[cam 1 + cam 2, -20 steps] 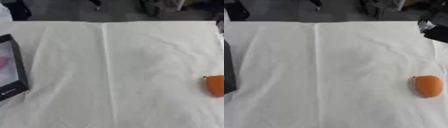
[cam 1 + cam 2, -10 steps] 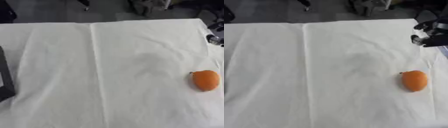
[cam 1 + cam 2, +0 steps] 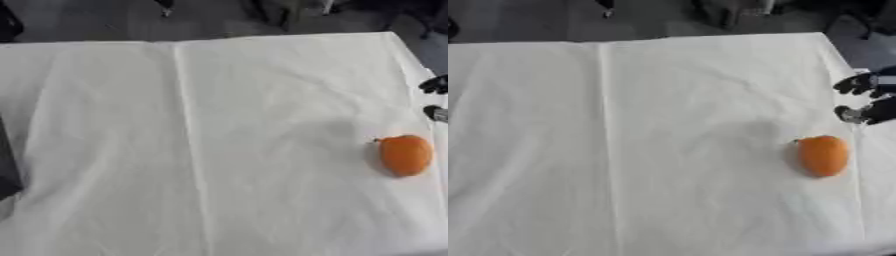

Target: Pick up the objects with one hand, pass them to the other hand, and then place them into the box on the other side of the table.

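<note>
An orange, oval fruit-like object point(image 3: 823, 155) lies on the white cloth near the table's right edge. My right hand point(image 3: 866, 99) comes in from the right edge, just above and to the right of the orange object. Its dark fingers point(image 3: 853, 85) are spread apart and hold nothing, and they do not touch the object. Most of the hand is cut off by the picture's edge. A sliver of the dark box point(image 3: 7, 175) shows at the far left edge. My left hand shows in neither view.
The white cloth point(image 3: 219, 150) covers the whole table, with a fold line running front to back left of centre. Dark floor and furniture legs point(image 3: 728, 10) lie beyond the far edge.
The camera has swung right, so the box has slid almost out of view. My right hand has come down closer to the orange object, which has not moved on the cloth.
</note>
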Motion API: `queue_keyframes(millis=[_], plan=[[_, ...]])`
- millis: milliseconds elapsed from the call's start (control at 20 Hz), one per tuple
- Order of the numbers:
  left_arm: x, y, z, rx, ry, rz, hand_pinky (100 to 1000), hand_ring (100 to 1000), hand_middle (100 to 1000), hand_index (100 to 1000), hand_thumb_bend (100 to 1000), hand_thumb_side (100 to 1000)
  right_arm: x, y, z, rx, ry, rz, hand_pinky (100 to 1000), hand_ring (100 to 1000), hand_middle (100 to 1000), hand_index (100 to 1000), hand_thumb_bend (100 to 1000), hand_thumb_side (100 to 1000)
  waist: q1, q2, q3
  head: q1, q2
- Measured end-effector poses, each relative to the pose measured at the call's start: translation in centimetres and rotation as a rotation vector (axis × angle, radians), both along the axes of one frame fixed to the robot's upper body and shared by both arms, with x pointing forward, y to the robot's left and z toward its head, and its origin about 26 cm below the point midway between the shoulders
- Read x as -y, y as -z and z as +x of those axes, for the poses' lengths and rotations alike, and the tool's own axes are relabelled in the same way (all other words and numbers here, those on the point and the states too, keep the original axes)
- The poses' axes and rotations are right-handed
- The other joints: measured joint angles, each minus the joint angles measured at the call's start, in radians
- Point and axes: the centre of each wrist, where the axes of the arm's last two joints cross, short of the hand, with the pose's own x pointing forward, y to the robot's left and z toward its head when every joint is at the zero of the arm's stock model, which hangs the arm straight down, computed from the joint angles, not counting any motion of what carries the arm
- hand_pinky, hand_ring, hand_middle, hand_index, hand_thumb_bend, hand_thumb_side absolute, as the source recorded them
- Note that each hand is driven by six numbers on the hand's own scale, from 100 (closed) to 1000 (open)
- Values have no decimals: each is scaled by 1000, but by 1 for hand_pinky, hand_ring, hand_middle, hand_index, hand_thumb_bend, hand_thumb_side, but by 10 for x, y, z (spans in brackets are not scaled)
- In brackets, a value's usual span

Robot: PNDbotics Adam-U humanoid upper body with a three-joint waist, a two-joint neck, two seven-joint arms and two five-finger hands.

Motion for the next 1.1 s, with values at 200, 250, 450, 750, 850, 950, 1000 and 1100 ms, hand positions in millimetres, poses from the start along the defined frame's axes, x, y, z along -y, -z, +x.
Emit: queue_keyframes(millis=[200,250,450,750,850,950,1000,1100], plan=[[0,0,0,-10,-14,-4,848,783,741,830,138,853,3,12,-5,-41,-13,3,953,976,923,942,119,615,2,0,-2,-2,0],[0,0,0,-12,-18,-4,848,783,741,830,139,854,2,15,-6,-48,-18,5,954,978,927,957,117,631,2,0,-2,-4,0],[0,0,0,-19,-29,-9,848,782,739,831,141,852,0,25,-9,-66,-31,19,959,988,942,998,157,617,2,0,-3,-8,0],[-1,2,-1,-28,-42,-14,846,780,733,828,141,851,-14,33,-10,-32,-52,-25,958,989,939,1000,193,588,4,3,-1,-9,0],[0,3,0,-30,-44,-22,846,780,728,826,141,850,-19,36,-10,-18,-63,-36,958,989,937,1000,227,569,4,5,-1,-13,0],[0,3,0,-31,-49,-25,846,779,726,825,141,850,-24,38,-10,-11,-73,-57,961,995,934,1000,302,527,2,6,1,-16,0],[0,3,0,-30,-51,-28,846,779,726,825,141,850,-26,39,-10,-9,-72,-75,962,995,933,1000,311,522,2,7,3,-18,0],[0,3,0,-29,-54,-37,847,779,721,821,139,847,-28,41,-10,-1,-57,-124,966,1000,932,1000,411,464,1,10,6,-20,0]])
